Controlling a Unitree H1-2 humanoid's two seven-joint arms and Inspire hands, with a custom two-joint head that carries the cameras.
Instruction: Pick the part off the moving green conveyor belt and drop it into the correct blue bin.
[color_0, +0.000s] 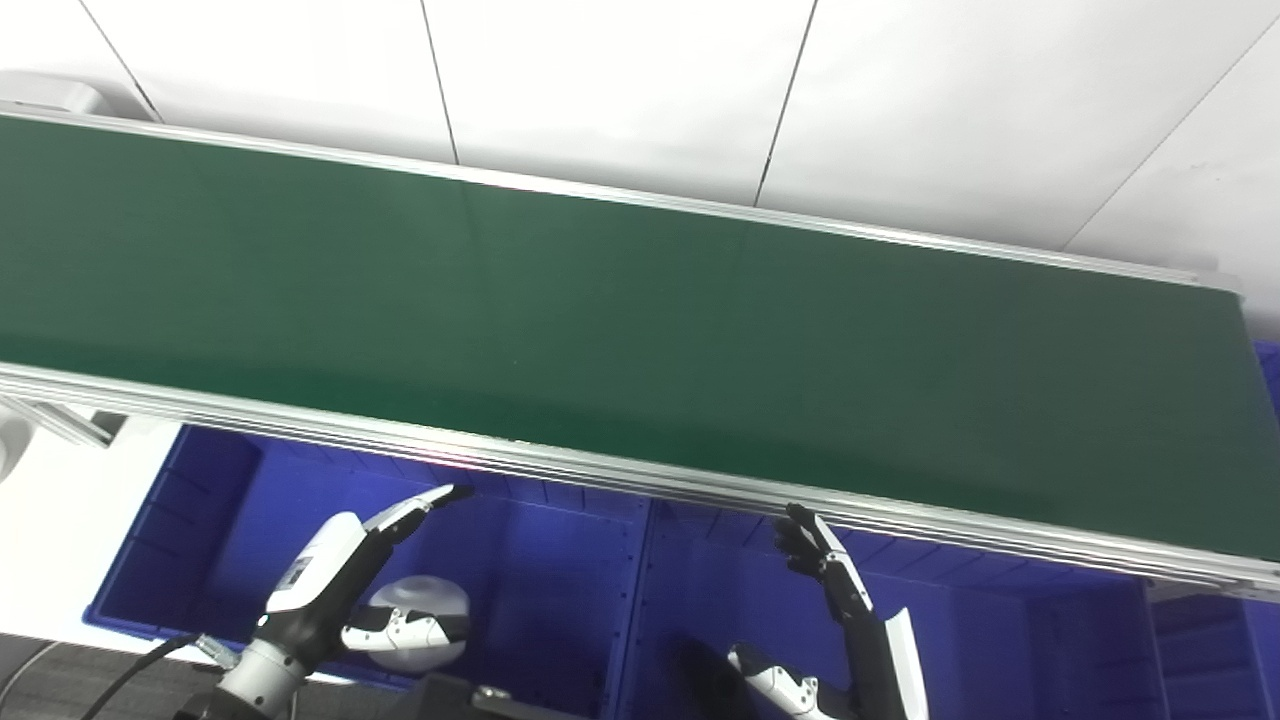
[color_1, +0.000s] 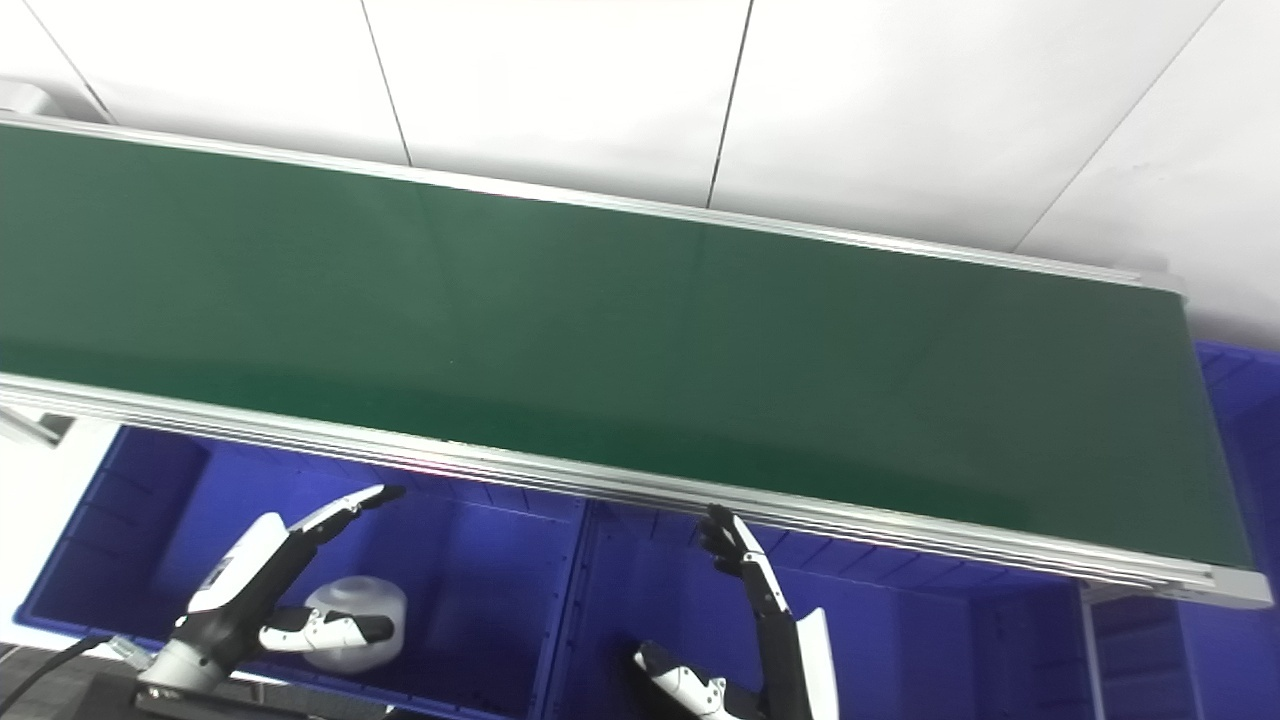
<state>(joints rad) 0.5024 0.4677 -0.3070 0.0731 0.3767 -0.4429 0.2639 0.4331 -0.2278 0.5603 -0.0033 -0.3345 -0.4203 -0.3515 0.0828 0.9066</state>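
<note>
The conveyor belt (color_0: 620, 320) is plain dark green with a silver metal frame. The bins (color_0: 560, 590) below are deep blue. A white rounded part (color_0: 425, 610) lies there. The wall panels (color_0: 620, 90) are white with thin dark seams.

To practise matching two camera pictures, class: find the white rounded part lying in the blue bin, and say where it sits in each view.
Left eye view: the white rounded part lies low and left of centre, in the left blue bin, beside the left hand.
Right eye view: the part sits lower left, farther towards the left edge.
Shared landmark: the divider between the two bins.
</note>
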